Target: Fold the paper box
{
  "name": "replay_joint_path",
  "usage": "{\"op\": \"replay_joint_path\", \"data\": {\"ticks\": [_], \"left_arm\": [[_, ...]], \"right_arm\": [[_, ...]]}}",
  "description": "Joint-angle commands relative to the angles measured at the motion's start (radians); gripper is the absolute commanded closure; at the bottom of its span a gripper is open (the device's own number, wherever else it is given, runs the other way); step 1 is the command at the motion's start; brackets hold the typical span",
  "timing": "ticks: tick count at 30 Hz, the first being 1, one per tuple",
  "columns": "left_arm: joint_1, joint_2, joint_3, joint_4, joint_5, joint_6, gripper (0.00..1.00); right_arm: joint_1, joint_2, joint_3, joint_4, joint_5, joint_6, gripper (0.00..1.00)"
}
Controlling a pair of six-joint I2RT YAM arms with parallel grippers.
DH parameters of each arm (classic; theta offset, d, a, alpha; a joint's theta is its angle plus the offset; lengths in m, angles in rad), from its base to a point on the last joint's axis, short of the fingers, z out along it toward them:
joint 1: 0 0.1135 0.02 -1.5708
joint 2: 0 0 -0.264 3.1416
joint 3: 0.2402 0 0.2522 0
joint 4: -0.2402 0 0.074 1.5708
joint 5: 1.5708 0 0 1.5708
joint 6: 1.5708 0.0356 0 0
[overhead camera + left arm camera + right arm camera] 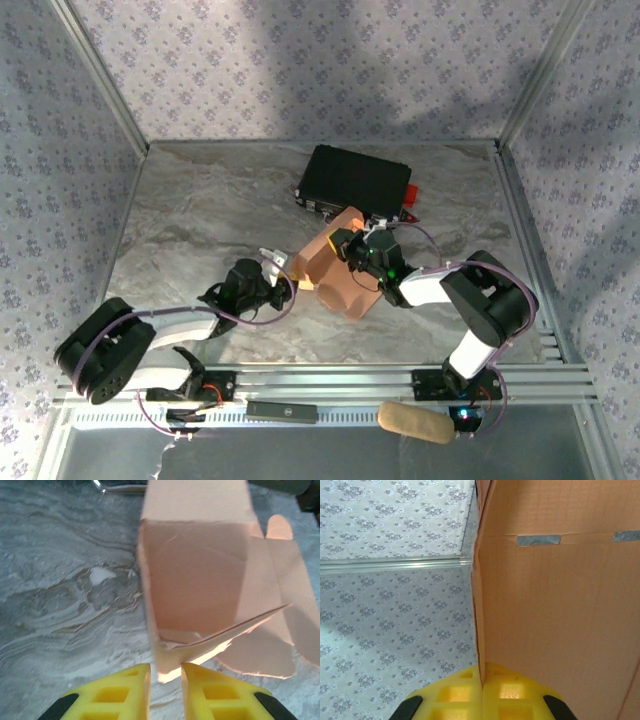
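The salmon paper box (338,272) stands partly formed on the marble table, just in front of the black case. My right gripper (346,244) reaches in from the right and is shut on the box's upper wall; in the right wrist view its yellow fingers (481,680) pinch the wall's edge (555,610). My left gripper (291,283) sits at the box's left end. In the left wrist view the box (200,580) opens toward me with flaps spread to the right, and its lower corner pokes between my left gripper's (165,672) parted fingers, with a gap on the left side.
A black hard case (355,180) with a red part (410,194) lies right behind the box. Patterned walls with aluminium posts close in the table. On the near rail lie a tan roll (415,422) and a black bar (282,409).
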Motion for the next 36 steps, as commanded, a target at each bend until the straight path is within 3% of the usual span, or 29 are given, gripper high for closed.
{"op": "replay_joint_path", "data": {"ticks": [1, 13, 20, 36], "left_arm": [[-0.026, 0.013, 0.031, 0.106, -0.05, 0.013, 0.78], [-0.108, 0.118, 0.082, 0.165, -0.209, -0.013, 0.8], [-0.152, 0.155, 0.097, 0.204, -0.362, -0.04, 0.72], [-0.186, 0.264, 0.091, 0.365, -0.503, -0.064, 0.72]], "right_arm": [[-0.007, 0.02, 0.002, 0.028, -0.022, -0.02, 1.0], [-0.006, 0.026, 0.001, 0.049, -0.014, 0.003, 1.0], [0.011, 0.039, -0.01, 0.069, 0.017, 0.014, 1.0], [0.044, 0.057, 0.005, 0.049, 0.091, 0.062, 1.0]]}}
